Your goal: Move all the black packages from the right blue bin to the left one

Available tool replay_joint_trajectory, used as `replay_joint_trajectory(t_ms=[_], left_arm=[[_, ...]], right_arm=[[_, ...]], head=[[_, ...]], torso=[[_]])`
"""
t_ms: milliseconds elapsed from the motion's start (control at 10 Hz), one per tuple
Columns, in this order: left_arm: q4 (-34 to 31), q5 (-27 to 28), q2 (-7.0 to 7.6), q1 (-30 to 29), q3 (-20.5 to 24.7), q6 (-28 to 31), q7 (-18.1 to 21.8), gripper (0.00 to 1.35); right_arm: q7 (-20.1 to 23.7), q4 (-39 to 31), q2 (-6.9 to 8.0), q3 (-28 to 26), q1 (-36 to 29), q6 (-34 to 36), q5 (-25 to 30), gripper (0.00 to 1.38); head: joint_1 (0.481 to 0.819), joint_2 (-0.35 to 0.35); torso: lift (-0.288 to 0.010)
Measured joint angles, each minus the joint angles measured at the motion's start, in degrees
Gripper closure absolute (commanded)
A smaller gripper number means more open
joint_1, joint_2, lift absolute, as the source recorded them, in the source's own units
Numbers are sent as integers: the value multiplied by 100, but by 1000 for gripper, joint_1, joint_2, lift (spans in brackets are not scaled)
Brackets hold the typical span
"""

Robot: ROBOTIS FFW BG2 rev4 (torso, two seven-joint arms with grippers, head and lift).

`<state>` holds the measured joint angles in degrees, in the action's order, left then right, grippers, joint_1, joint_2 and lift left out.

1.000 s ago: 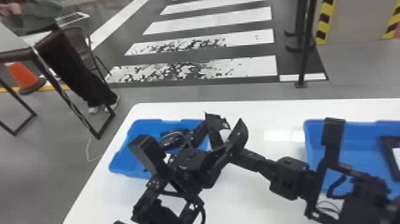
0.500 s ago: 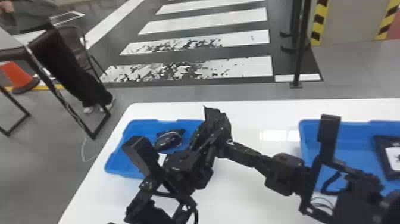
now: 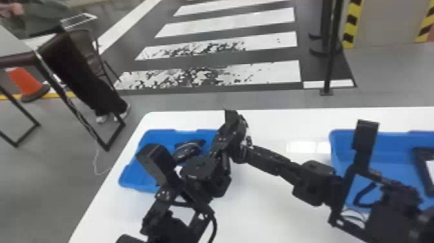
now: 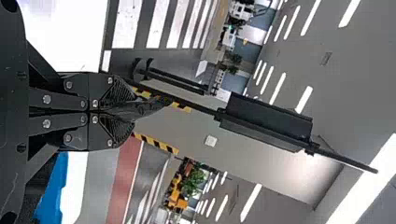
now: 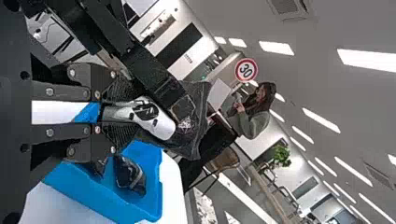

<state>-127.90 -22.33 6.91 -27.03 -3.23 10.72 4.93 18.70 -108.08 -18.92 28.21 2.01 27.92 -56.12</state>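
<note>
Two shallow blue plastic bins are set apart on a white table (image 3: 264, 206), the left bin (image 3: 131, 174) near the table's left edge and the right bin (image 3: 387, 139) at the right. The black left gripper (image 3: 226, 132) is seen beside the right side of the left bin, directed toward the far side; its jaws are closed, with a thin dark part of a glossy black package with white markings (image 5: 200, 135) pinched between them. The black right gripper (image 3: 244, 148) is directed leftward at the same place, its jaws slightly parted, with a white-marked part of the same package held between them. This package is thus located above the table, near the left bin. Inside the left bin, a shiny black package with a pale stripe (image 3: 189, 149) is contained. In the right part of the right bin, a flat black package with a white panel (image 3: 419, 156) is shown. Beyond the table, a white-striped crosswalk (image 3: 258, 76) is marked on the floor.
</note>
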Motion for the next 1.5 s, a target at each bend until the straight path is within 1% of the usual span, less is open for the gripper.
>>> replay_joint_trajectory(t_ms=[100, 200, 300, 400, 500, 600, 700, 800, 900, 1000, 1100, 1200, 1300, 1400, 1500], left_arm=[[503, 296, -8, 279, 120, -188, -73, 1210], [1121, 731, -38, 620, 362, -338, -171, 1210], [1677, 1267, -66, 910, 664, -513, -316, 1210], [2079, 1812, -90, 1116, 968, -690, -450, 1210], [2312, 2206, -101, 1249, 1234, -786, -529, 1207], [2396, 2344, -109, 1289, 1428, -825, -570, 895], [2414, 2073, -121, 1228, 1509, -908, -574, 348], [2413, 1704, -139, 1119, 1485, -1197, -572, 64], [2339, 1385, -150, 995, 1369, -1578, -566, 104], [2085, 1159, -155, 813, 1211, -1766, -559, 153], [1707, 1042, -155, 576, 1062, -1803, -535, 154], [1284, 983, -155, 299, 940, -1777, -518, 150], [925, 918, -155, 30, 825, -1753, -510, 148], [691, 860, -159, -175, 724, -1747, -509, 148], [573, 824, -168, -297, 646, -1739, -495, 153]], right_arm=[[41, 47, 5, -31, -23, -120, 20, 87], [67, 68, 13, -117, -79, -166, 36, 78], [85, 64, 20, -232, -147, -176, 50, 108], [91, 30, 27, -371, -221, -177, 83, 104], [91, 5, 29, -523, -292, -176, 139, 104], [96, -29, 35, -705, -374, -141, 219, 104], [97, -99, 64, -965, -461, -51, 425, 104], [67, -262, 127, -1350, -548, 218, 860, 104], [-103, -585, 200, -1801, -641, 679, 1503, 102], [-279, -897, 269, -2233, -701, 1187, 2244, 104], [-460, -1026, 322, -2581, -715, 1673, 2805, 104], [-681, -1051, 367, -2888, -701, 2205, 3238, 104], [-946, -1026, 397, -3121, -644, 2777, 3541, 105], [-1194, -966, 404, -3264, -540, 3291, 3754, 104], [-1362, -795, 406, -3320, -341, 3709, 3951, 104]], head=[[695, 315], [695, 328], [695, 350], [695, 350], [695, 350], [695, 350], [695, 350], [695, 350], [695, 347], [695, 311], [695, 236], [695, 154], [695, 83], [695, 50], [695, -3]], torso=[[-132], [-132], [-132], [-132], [-132], [-132], [-132], [-132], [-132], [-132], [-132], [-132], [-132], [-132], [-132]])
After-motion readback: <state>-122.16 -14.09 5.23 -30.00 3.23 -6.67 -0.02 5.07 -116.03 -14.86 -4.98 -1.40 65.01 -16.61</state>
